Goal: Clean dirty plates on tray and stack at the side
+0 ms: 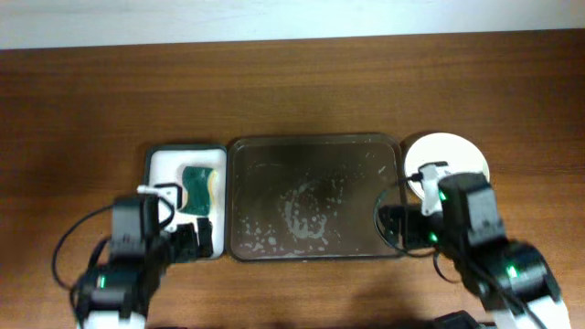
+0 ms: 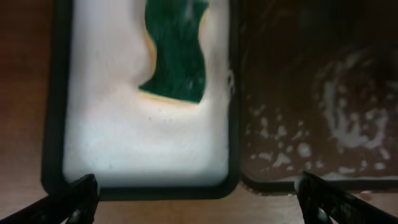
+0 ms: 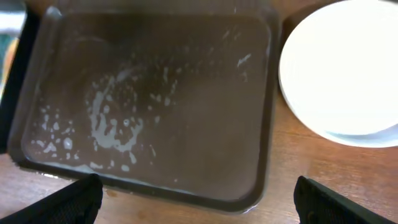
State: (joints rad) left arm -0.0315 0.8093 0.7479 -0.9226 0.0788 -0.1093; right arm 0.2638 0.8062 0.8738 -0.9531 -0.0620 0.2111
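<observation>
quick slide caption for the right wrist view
Right pincer open over the sudsy brown tray, no plates on it, a white plate sitting just beyond its right edge.

- Overhead view: even, moderately bright light on the table, with soft shadows along its near edge.
- Left wrist view: blurred throughout; the small tray has a lining blown out white.
- Right wrist view: the plates glare white, surface detail lost.

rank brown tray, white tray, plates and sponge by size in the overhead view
1. brown tray
2. white tray
3. plates, partly hidden, yet clearly smaller than the white tray
4. sponge
</observation>
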